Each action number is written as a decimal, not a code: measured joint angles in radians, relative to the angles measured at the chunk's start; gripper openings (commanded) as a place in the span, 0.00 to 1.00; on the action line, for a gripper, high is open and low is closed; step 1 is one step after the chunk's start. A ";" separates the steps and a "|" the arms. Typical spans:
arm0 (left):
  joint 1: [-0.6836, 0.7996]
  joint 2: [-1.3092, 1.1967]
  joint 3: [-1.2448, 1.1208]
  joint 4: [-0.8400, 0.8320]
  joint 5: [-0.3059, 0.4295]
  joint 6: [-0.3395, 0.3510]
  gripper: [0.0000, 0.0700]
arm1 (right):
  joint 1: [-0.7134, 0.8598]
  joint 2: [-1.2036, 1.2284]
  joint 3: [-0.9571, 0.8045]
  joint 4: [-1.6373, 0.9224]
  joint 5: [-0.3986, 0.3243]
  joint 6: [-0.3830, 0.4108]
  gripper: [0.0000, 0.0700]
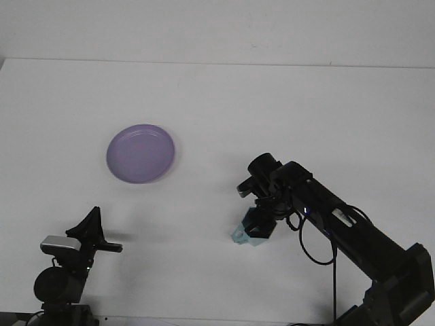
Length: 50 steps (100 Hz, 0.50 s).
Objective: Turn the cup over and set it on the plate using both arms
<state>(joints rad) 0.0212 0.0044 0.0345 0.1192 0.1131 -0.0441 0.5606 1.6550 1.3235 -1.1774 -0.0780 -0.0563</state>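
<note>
Cup (246,233), teal, boxy, w/ round plate (140,153)

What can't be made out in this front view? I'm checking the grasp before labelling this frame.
- Right gripper: its black wrist covers the fingers, so the grip on the small teal cup is unclear.
- Teal cup: mostly hidden; upright or inverted cannot be told.
- Left gripper: dark and small; finger gap unreadable.
- Both arm bases: cut off by the bottom edge.
- Round purple plate: fully visible.

A plain white table (285,109) meets a pale wall (217,27) under even light.
</note>
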 measured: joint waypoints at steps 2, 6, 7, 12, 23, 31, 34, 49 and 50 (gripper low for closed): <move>0.000 0.000 0.000 0.000 0.000 -0.002 0.02 | -0.002 0.000 0.005 -0.008 0.000 -0.001 0.50; 0.000 0.000 0.000 0.000 0.000 -0.012 0.02 | -0.008 0.000 0.016 -0.022 0.000 -0.007 0.50; 0.000 0.000 0.000 0.000 0.000 -0.016 0.02 | -0.009 -0.002 0.020 -0.024 0.000 -0.008 0.50; 0.000 0.000 0.000 0.000 0.000 -0.036 0.02 | -0.015 -0.010 0.038 -0.032 0.000 -0.013 0.50; 0.000 0.000 0.000 0.002 0.000 -0.108 0.02 | -0.042 -0.075 0.068 -0.027 0.000 -0.019 0.50; 0.000 0.000 0.000 0.002 0.000 -0.185 0.02 | -0.077 -0.168 0.071 0.012 0.000 -0.020 0.50; 0.000 0.000 0.000 0.002 0.000 -0.217 0.02 | -0.093 -0.206 0.073 0.026 -0.001 -0.021 0.50; 0.000 0.004 0.016 -0.011 0.023 -0.329 0.02 | -0.199 -0.394 0.066 0.155 -0.043 -0.021 0.50; 0.000 0.005 0.019 -0.011 0.027 -0.333 0.02 | -0.207 -0.407 0.063 0.167 -0.046 -0.021 0.50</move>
<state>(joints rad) 0.0212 0.0093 0.0540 0.1078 0.1398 -0.3771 0.3538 1.2476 1.3861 -1.0103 -0.1242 -0.0776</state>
